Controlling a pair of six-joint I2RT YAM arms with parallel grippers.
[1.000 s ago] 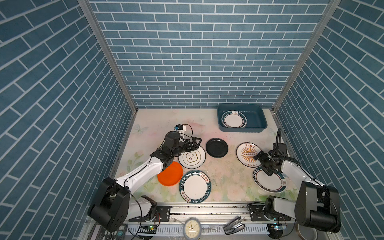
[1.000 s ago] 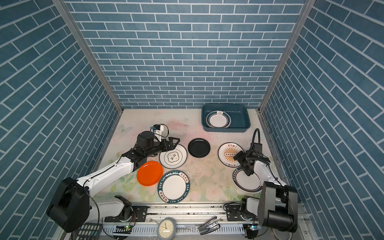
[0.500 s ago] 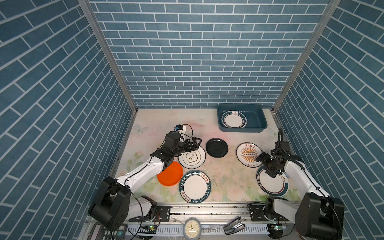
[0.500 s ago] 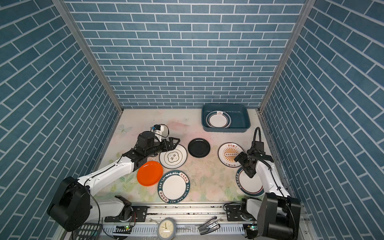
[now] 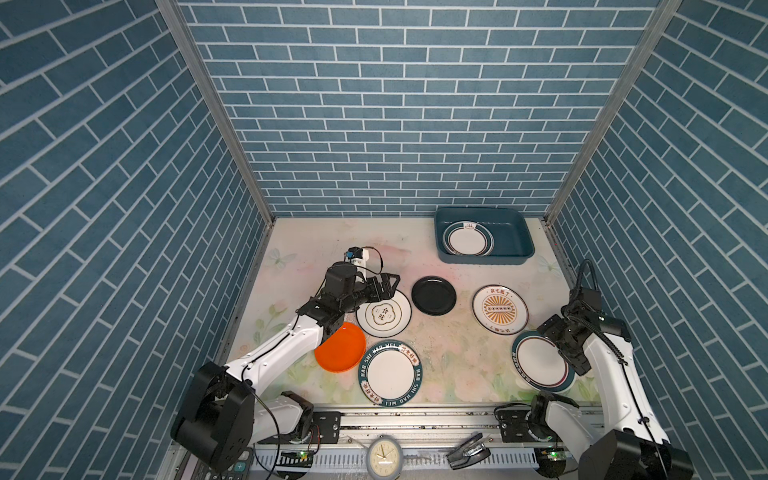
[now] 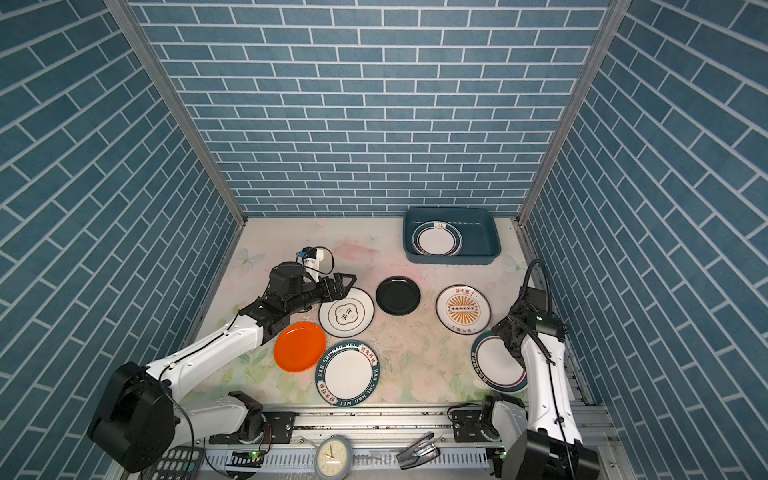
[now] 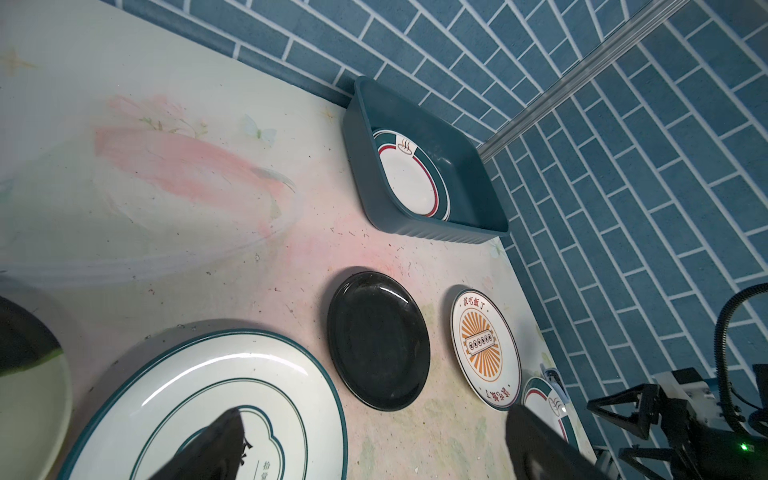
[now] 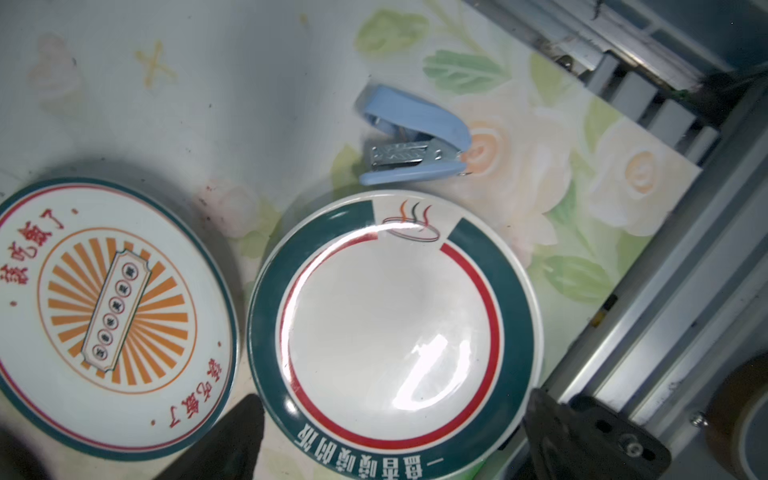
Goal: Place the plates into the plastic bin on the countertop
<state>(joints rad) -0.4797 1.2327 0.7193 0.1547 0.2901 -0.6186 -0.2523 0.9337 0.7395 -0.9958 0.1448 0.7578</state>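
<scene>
The plastic bin point(image 5: 517, 237) point(image 6: 484, 232) point(image 7: 478, 187) stands at the back right of the countertop point(image 5: 316, 253) and holds one teal-rimmed plate point(image 5: 467, 244) point(image 7: 409, 178). Other plates lie flat: black point(image 5: 433, 295) point(image 7: 378, 340), sunburst point(image 5: 500, 309) point(image 8: 104, 316), clover-motif point(image 5: 384, 313) point(image 7: 199, 395), orange point(image 5: 340, 347), lettered teal rim point(image 5: 390, 373), and teal rim with red ring point(image 5: 538, 363) point(image 8: 390, 316). My left gripper point(image 5: 388, 284) point(image 7: 374, 453) hangs open over the clover plate's far edge. My right gripper point(image 5: 571, 353) point(image 8: 395, 449) is open, its fingers above the red-ring plate.
A blue stapler point(image 8: 411, 141) lies beside the red-ring plate. A round clock point(image 5: 384, 457), a dark stapler point(image 5: 467, 446) and a calculator point(image 6: 174, 461) sit by the front rail point(image 5: 415, 419). Brick walls close in the left, back and right sides.
My right gripper has shifted from beside the sunburst plate toward the front right, over the red-ring plate, and its jaws widened a little. The left arm has not moved.
</scene>
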